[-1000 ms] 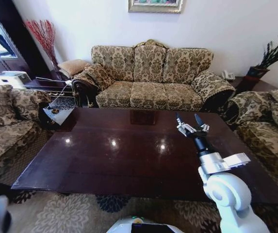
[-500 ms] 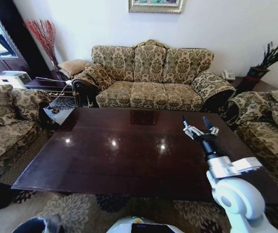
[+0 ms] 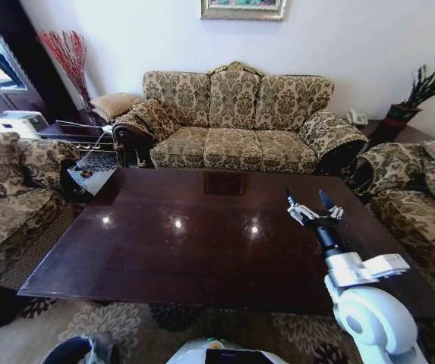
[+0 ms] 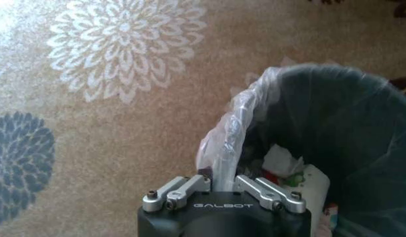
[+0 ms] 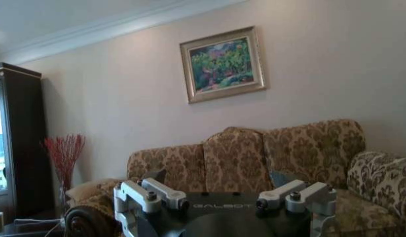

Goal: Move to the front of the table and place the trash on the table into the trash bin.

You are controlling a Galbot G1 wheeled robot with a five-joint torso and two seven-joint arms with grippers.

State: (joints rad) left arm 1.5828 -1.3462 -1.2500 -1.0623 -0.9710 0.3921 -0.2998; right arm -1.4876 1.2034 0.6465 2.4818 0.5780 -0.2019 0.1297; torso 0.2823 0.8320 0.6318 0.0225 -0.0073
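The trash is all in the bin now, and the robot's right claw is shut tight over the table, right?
Almost. The trash is in the bin, but the right claw over the table is open, not shut. The head view shows its two fingers spread apart.

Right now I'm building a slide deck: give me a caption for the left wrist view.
Left end effector above the bin, trash inside, over patterned carpet.

right end effector (image 3: pixel 313 205) drifted rightward, trash bin (image 3: pixel 73 352) — now at bottom edge
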